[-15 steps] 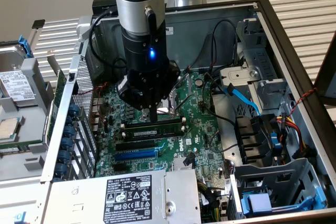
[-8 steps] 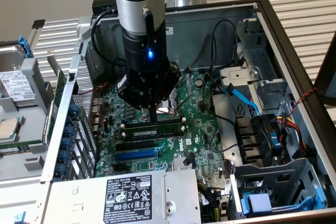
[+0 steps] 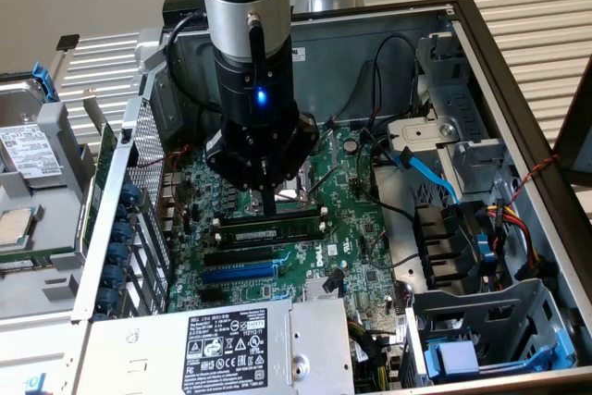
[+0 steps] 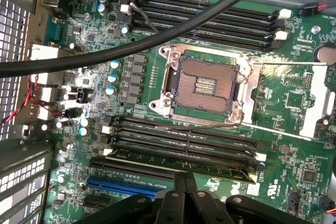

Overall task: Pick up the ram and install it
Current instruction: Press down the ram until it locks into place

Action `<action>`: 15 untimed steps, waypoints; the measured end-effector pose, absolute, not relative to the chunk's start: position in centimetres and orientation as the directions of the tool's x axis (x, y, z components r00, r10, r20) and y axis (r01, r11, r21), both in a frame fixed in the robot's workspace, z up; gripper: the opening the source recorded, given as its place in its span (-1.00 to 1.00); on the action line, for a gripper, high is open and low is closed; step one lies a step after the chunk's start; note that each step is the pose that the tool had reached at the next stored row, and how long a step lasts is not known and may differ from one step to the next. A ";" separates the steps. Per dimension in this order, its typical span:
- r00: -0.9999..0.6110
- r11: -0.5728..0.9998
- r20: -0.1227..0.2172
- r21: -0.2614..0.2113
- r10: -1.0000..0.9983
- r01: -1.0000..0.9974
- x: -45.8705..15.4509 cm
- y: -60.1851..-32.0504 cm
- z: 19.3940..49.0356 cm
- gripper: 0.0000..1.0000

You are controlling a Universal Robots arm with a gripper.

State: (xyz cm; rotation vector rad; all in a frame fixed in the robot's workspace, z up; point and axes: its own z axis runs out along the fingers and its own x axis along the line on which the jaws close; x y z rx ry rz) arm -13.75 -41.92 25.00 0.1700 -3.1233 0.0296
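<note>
The ram [image 3: 268, 227], a long green stick with dark chips, stands on edge in one of the black motherboard slots, just in front of the open CPU socket [image 3: 301, 182]. My gripper [image 3: 268, 208] comes straight down onto it, fingers shut together, tips resting on the stick's top edge near its middle. In the wrist view the shut fingers [image 4: 178, 190] end at the ram [image 4: 215, 168], which sits in the slot row nearest the blue expansion slot [image 4: 123, 186]. The fingers close along the stick's length, not across it.
The black slots beside the ram [image 4: 184, 142] and the far bank [image 4: 210, 17] hold nothing. A thick black cable [image 4: 136, 45] crosses above the board. The power supply [image 3: 231, 344] lies in front, with the drive cage and loose cables [image 3: 481, 228] at the exterior view's right.
</note>
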 end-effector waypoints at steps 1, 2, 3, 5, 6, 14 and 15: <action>-0.995 0.995 0.015 -0.018 -0.095 -0.096 -13.7 -41.9 25.0 -0.79; -0.997 0.996 0.015 -0.018 -0.082 -0.082 -13.7 -41.9 25.0 -0.79; -0.997 0.997 0.015 -0.018 -0.070 -0.070 -13.7 -41.9 25.0 -0.79; -0.999 0.999 0.015 -0.018 -0.043 -0.044 -13.7 -41.9 25.0 -0.79; -0.999 0.999 0.015 -0.018 -0.031 -0.031 -13.7 -41.9 25.0 -0.79; -0.997 0.997 0.015 -0.019 0.072 0.072 -13.7 -41.9 25.0 -0.79; -0.996 0.996 0.015 -0.019 0.085 0.085 -13.7 -41.9 25.0 -0.79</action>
